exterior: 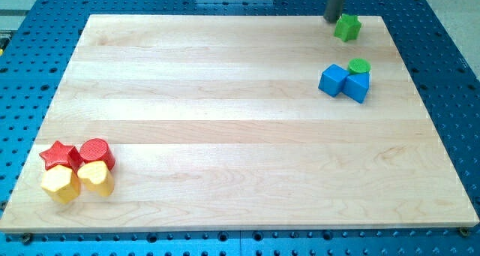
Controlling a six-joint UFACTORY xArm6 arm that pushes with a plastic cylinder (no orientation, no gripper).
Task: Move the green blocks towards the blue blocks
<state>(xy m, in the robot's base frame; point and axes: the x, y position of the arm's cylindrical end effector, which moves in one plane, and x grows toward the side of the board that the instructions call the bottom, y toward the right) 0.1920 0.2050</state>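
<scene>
So the arm's dark rod comes down at the view's top right, and my tip (333, 19) sits right at the far edge of the pale wooden board (225, 121). There's no hand on this thing, just the bare rod, so nothing is grasped or clamped; it's only moving next to stuff. Just to the view's right of the tip, and a hair lower, is the small green star-shaped block (347, 28), so close it looks like it's touching, though that can't be called for sure. Further down toward the view's bottom from the tip, a bit to the right, sits the green round cylinder block (359, 65), tucked against the top of two blue blocks: a blue cube (332, 79) on the left and a blue chunky angular block (357, 85) on the right, all three bunched together. So one green is already in with the blues, and the star is apart from them, up by the tip. Way off from the tip, at the view's bottom left corner, is a tight cluster: a red star block (58, 155), a red cylinder block (96, 153), a yellow hexagon-ish block (60, 184) and a yellow heart-shaped block (96, 178). The board lies on a blue perforated table (450, 76).
</scene>
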